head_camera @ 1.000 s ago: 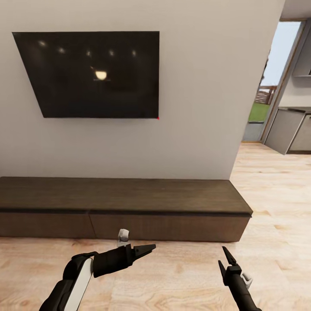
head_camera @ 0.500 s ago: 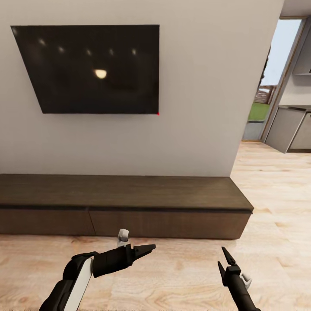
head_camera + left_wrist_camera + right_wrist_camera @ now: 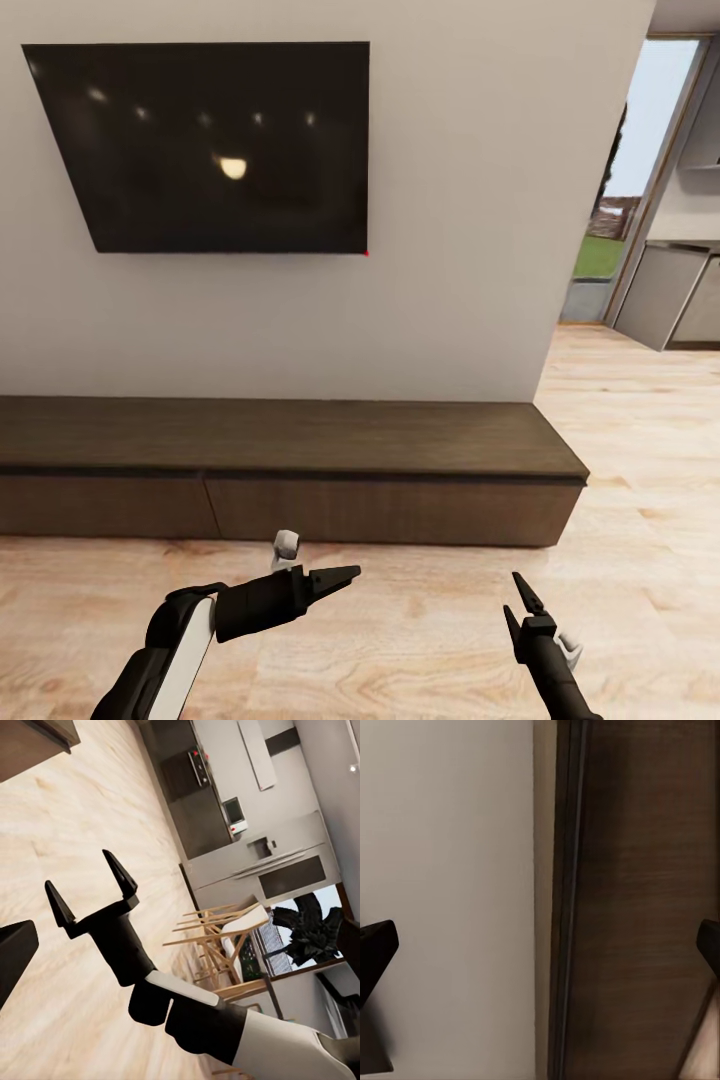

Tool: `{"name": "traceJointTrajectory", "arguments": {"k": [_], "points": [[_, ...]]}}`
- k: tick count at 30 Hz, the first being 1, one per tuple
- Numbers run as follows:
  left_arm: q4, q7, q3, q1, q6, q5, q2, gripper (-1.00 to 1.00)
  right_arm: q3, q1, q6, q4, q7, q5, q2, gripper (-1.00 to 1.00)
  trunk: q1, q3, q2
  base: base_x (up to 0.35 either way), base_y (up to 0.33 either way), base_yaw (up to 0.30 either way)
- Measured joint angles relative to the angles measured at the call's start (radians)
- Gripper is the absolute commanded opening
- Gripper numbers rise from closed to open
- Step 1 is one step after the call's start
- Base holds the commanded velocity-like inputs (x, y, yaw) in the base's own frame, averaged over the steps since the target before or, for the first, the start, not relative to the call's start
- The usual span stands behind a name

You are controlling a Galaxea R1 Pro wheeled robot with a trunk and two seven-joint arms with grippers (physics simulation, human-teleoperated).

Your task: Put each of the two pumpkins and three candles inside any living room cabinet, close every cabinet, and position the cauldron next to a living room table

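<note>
two grippers hang low over the pale wood floor [image 3: 420, 620] in the head view, both empty. the left gripper [image 3: 343, 578] points toward the right, its fingers looking nearly together, so i cannot tell from the head view whether a gap is left between them. the right gripper [image 3: 520, 605] points up and away toward the cabinet; in the left wrist view the left gripper's two fingers stand clearly spread apart [image 3: 90, 889] with nothing between them.

the cabinet [image 3: 290, 470], long, low and dark brown, runs along the foot of the light wall [image 3: 460, 250] just ahead of both arms, its flat drawer fronts flush and closed. its wood grain also shows in the right wrist view [image 3: 637, 900]. a dark tv screen [image 3: 205, 145] hangs on the wall above it. to the right, a doorway [image 3: 625, 190] opens onto grey kitchen units [image 3: 665, 295].
</note>
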Motion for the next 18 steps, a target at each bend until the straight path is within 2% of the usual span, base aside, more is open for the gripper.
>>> {"name": "traceJointTrajectory", "arguments": {"k": [14,18], "points": [[0.000,0.000,-0.001,0.000,0.000,0.000,-0.001,1.00,0.000,0.000,-0.001,0.000,0.000,0.000,-0.001,1.00,0.054,-0.044,-0.098,0.000,0.000,0.000],[0.000,0.000,0.000,0.000,0.000,-0.001,-0.001,1.00,0.000,0.000,-0.001,0.000,0.000,0.000,-0.001,1.00,0.054,-0.044,-0.098,0.000,0.000,0.000]]}}
